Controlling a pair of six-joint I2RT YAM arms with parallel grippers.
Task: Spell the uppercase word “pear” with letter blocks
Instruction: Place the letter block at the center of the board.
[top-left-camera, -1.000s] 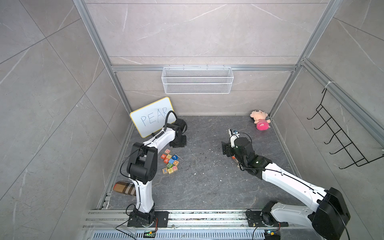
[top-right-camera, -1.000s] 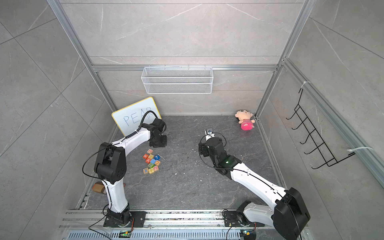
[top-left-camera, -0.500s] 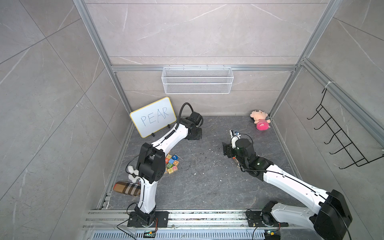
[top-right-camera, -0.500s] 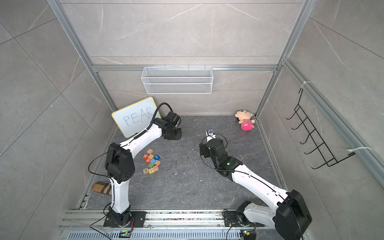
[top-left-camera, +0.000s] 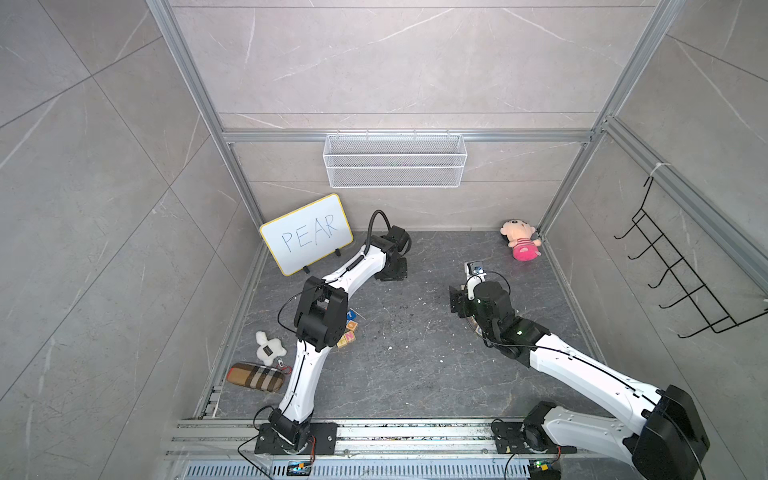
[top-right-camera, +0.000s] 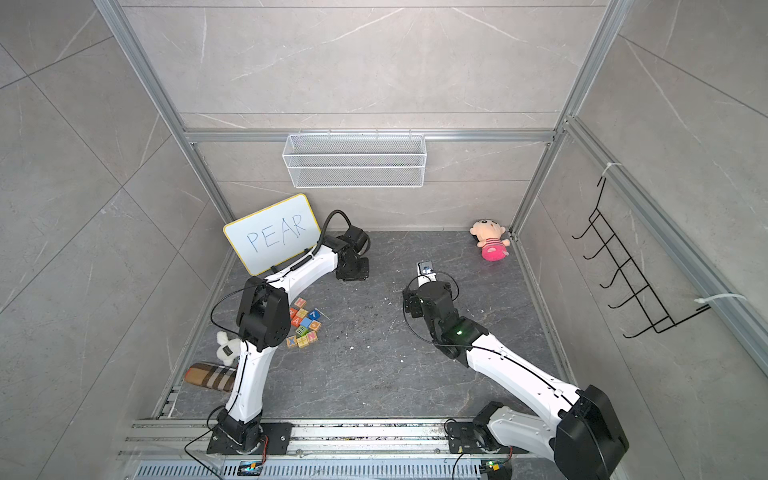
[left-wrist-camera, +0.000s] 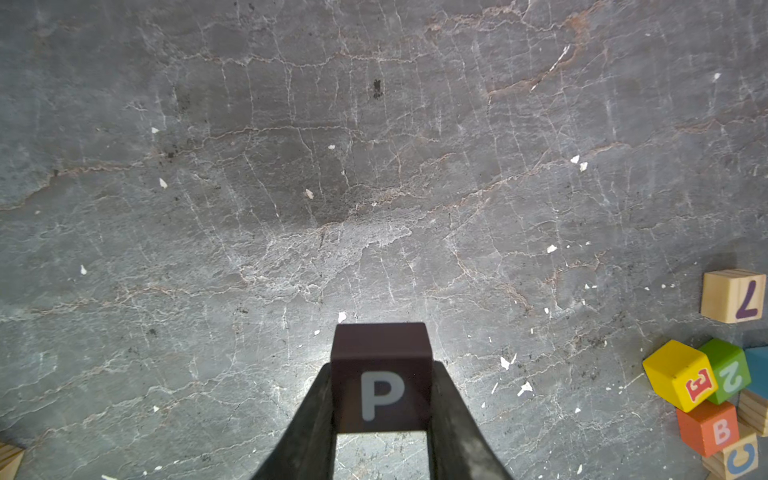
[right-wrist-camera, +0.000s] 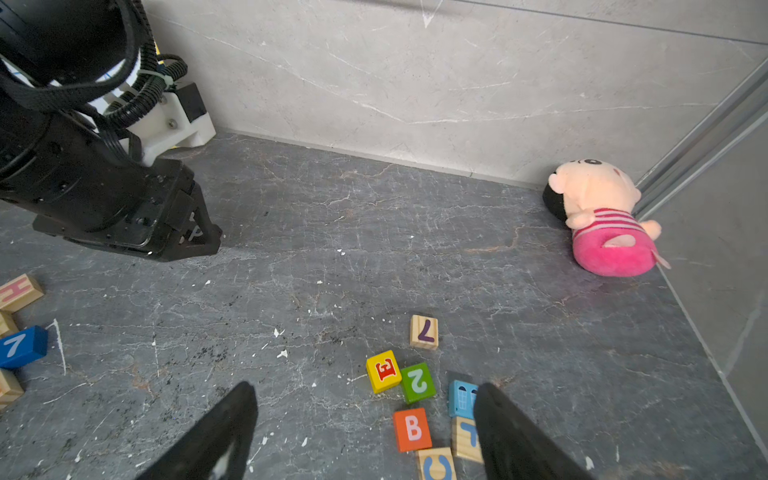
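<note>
Grey stone-look table (top-left-camera: 415, 365) inside a tiled booth, with a whiteboard (top-left-camera: 307, 235) saying PEAR propped at the far left. Big change: a second ago the left tool (left-wrist-camera: 381, 390) was over by the whiteboard's foot, just beyond the left pile (top-right-camera: 305, 326). Now it has swung right to the far middle of the table, clamped on the black P block (left-wrist-camera: 380, 345) with the white P facing the wrist camera. It sits low over bare stone, and I can't tell if the block is actually touching down yet. My read is that letter one is grabbed and headed for the spelling spot, with E, A and R still to go. The right tool (top-left-camera: 458, 300) hasn't really budged. Its jaws are spread wide with nothing in them, hanging over a second bunch of blocks right of centre. The yellow E block (right-wrist-camera: 383, 371) is in that bunch, touching a green 2 block (right-wrist-camera: 417, 382). An orange B block (right-wrist-camera: 411, 428) sits on its near side, an easy colour mix-up, and a wooden 7 block (right-wrist-camera: 424, 331) on its far side. I'd guess A and R are in the left pile, but the left arm's elbow covers part of it in a top view, so I can't pick them out for sure. It's mostly bare stone around the P, so there's room for a row. A pink plush doll (top-left-camera: 519, 245) sits in the far right corner, well apart.
</note>
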